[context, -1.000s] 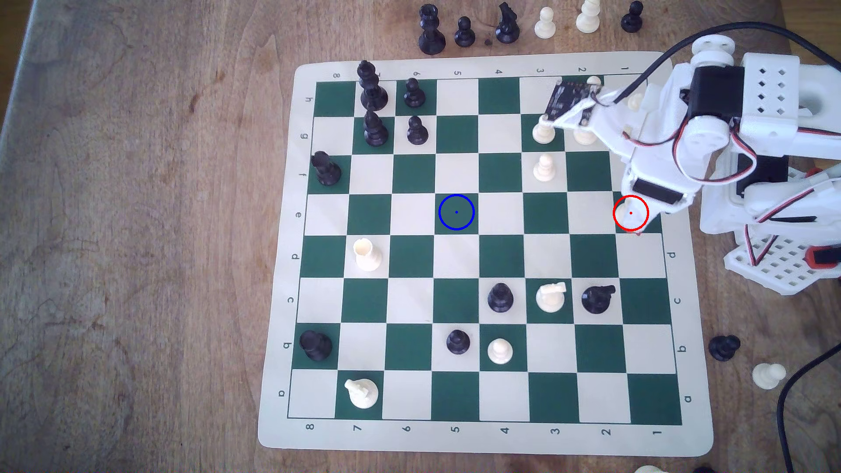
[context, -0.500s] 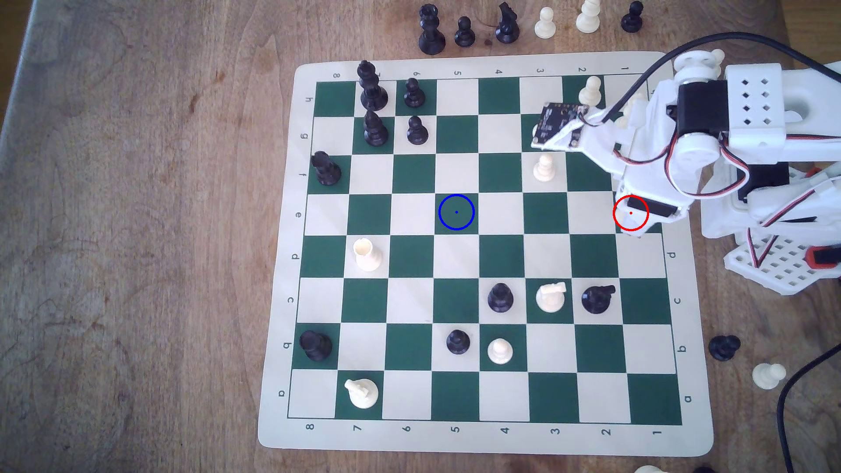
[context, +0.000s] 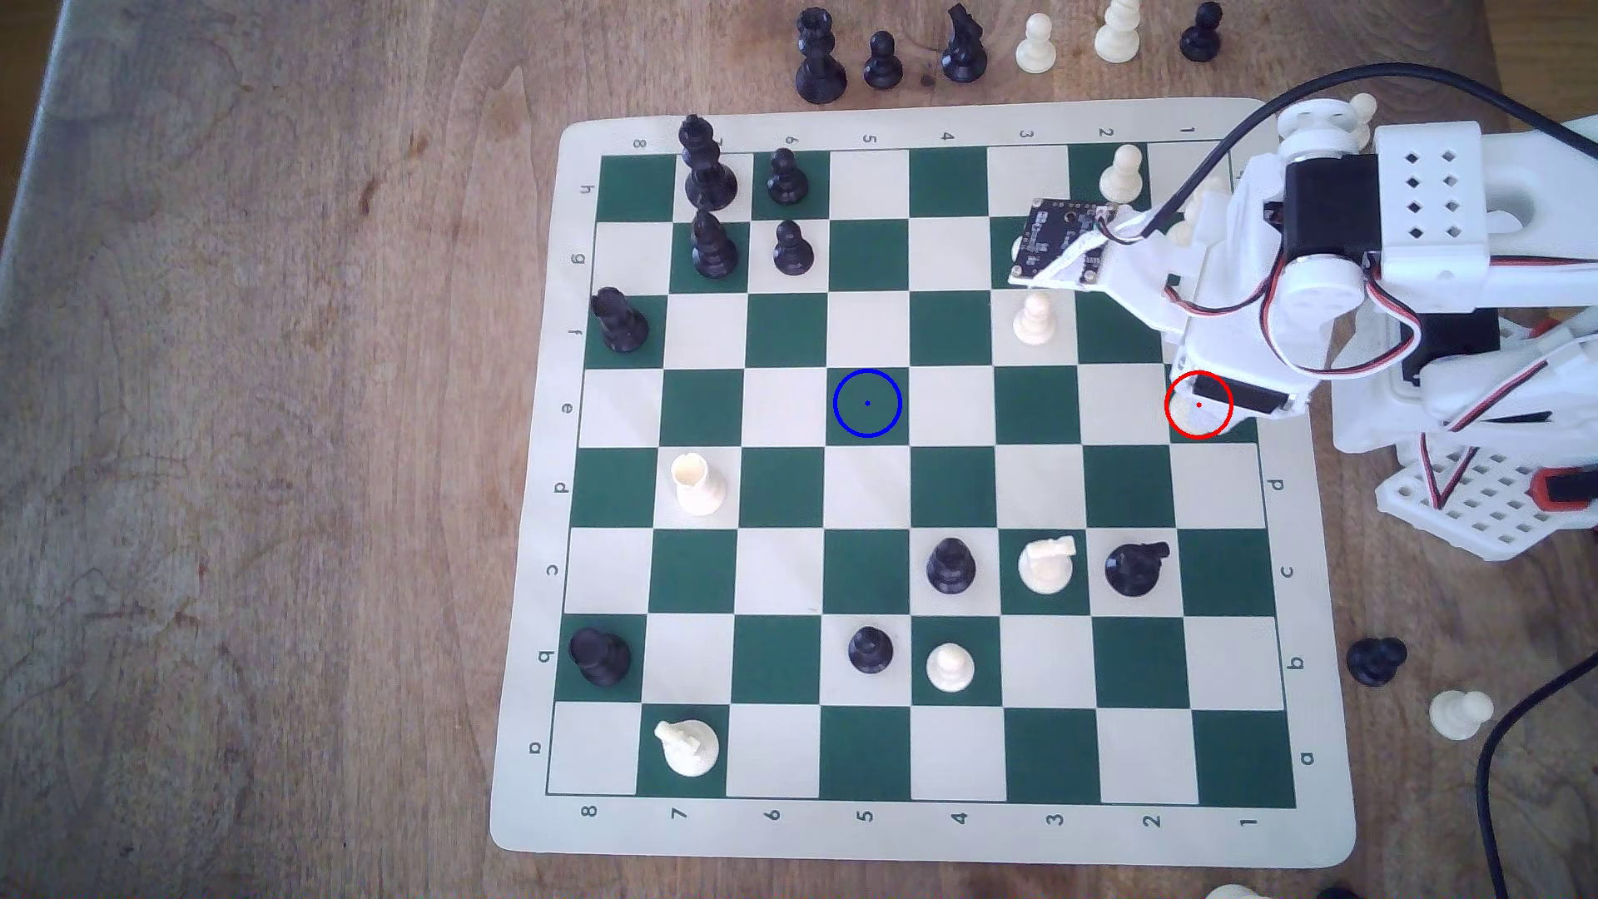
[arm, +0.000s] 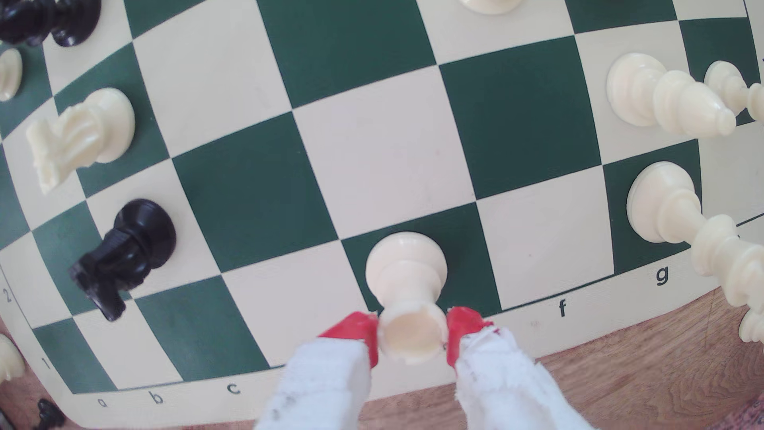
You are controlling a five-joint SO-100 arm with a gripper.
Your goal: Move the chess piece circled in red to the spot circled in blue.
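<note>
Grasp step: gripper red pads pinch the notched top of the cream rook, which stands upright on its dark edge square of the board; next, I judge, a clean lift and carry inward along that row to the blue-ringed square.

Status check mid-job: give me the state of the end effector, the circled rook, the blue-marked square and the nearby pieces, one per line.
end effector: red tips against both sides of the rook's top, closed on it
white rook: upright, base on its dark green square, not yet lifted
blue-ringed square: empty
black knight: upright on its square
white knight: upright on its square
chessboard: flat on the wooden table
</note>
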